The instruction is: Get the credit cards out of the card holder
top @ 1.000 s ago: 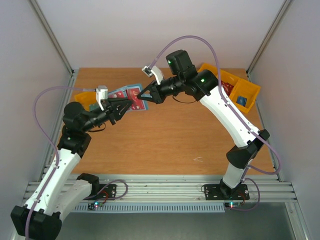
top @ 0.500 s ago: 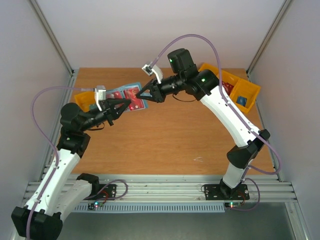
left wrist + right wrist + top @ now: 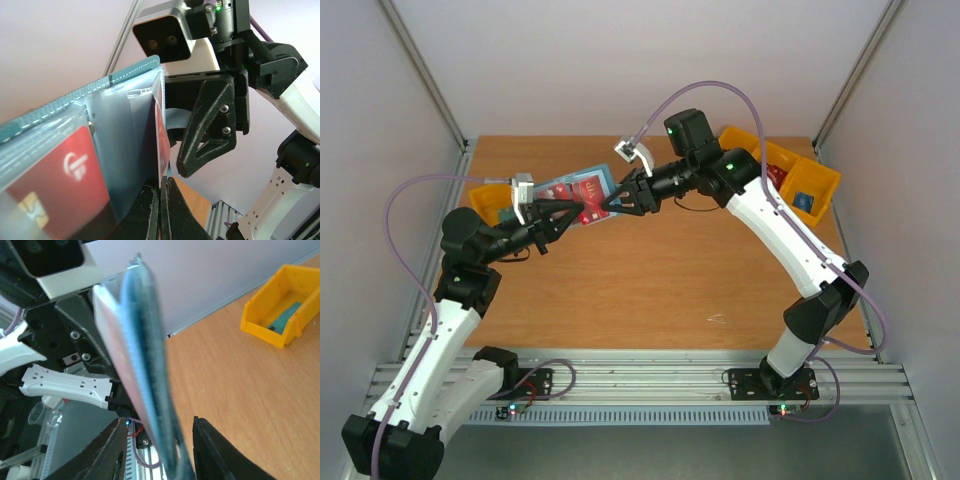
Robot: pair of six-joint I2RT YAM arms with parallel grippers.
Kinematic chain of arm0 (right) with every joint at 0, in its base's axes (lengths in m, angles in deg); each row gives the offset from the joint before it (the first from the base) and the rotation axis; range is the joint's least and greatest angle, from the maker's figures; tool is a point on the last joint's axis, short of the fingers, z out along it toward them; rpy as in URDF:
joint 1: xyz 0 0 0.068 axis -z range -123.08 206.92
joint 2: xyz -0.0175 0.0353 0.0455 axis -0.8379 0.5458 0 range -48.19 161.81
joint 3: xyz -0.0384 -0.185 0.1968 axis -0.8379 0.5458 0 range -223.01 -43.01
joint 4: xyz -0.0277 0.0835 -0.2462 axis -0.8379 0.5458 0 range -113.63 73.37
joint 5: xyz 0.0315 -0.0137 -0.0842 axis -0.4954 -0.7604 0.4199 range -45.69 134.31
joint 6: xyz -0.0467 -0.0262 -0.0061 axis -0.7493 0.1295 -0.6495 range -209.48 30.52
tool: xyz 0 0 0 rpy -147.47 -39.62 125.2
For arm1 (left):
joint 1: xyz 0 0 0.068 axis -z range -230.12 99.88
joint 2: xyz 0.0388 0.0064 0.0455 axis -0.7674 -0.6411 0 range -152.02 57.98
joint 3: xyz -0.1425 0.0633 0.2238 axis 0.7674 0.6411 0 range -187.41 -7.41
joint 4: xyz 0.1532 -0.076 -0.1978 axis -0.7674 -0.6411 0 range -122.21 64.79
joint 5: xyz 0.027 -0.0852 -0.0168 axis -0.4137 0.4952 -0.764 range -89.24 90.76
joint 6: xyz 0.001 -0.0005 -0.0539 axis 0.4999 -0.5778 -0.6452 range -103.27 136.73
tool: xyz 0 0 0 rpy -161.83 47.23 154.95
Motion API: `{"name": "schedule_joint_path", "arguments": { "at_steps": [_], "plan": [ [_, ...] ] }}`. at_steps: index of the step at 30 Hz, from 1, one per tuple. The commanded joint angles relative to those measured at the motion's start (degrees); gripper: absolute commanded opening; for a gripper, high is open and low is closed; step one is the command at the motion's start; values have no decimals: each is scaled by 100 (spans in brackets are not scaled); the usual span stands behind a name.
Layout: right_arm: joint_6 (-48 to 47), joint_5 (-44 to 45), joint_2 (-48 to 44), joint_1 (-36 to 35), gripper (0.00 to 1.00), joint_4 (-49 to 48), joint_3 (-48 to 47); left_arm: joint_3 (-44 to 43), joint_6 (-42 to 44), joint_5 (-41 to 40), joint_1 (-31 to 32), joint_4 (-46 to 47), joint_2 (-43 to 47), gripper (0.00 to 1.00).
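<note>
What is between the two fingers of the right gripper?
The card holder stands there edge-on, between the open fingers of the right gripper. The right wrist view shows this.

Light is even and diffuse; only faint, soft shadows are noted on the tabletop. Between the fingers of the right gripper, the card holder is smeared out of focus. The yellow bin beyond is sharper. The left gripper is rendered dark.
</note>
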Motion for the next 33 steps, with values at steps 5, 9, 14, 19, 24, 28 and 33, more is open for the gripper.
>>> {"name": "schedule_joint_path", "arguments": {
  "at_steps": [5,9,14,19,24,28,33],
  "plan": [
    [-118,-421,-317,86,19,71,90,59,-21,61,-32,280,111,0],
    [-112,-463,-312,96,3,104,73,63,-20,77,-25,264,117,0],
    [-118,-510,-338,96,1,99,75,88,-19,66,-25,219,143,11],
    [-141,-513,-387,105,1,89,73,99,-20,34,-29,203,168,12],
    [-149,-532,-405,119,1,95,80,109,-20,4,-25,175,200,12],
    [-151,-537,-411,139,1,116,60,134,-11,-11,-29,184,217,7],
    [-161,-547,-412,151,1,120,58,125,-9,-2,-29,201,188,0]
  ]
}}
